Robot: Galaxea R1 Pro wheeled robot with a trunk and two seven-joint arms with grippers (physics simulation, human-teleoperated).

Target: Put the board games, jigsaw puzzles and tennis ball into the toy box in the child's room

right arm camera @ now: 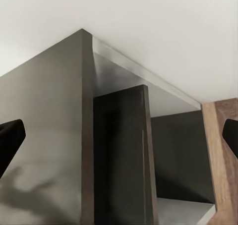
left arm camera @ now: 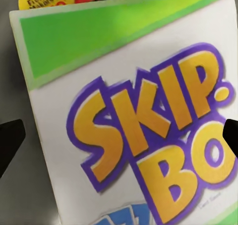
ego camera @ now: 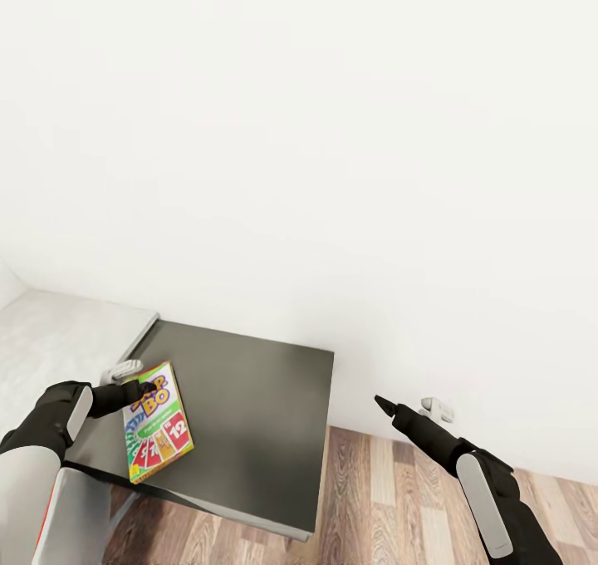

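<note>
My left gripper [ego camera: 124,385] sits spread wide right over the Skip-Bo box [ego camera: 158,422], nothing gripped yet. Next I close on it; right gripper [ego camera: 384,402] hangs released, off the table [ego camera: 257,399].

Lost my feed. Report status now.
Left gripper open over the Skip-Bo box, which lies flat on the dark table section. Right gripper open, empty, above the floor. Nothing blocking.

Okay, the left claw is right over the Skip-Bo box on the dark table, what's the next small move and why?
Probably lower the left claw a little and close on the Skip-Bo box. The left wrist view shows the box between the open fingertips, and it lies flat on the dark table section, not yet gripped. The right claw hangs open off the table's edge.
</note>
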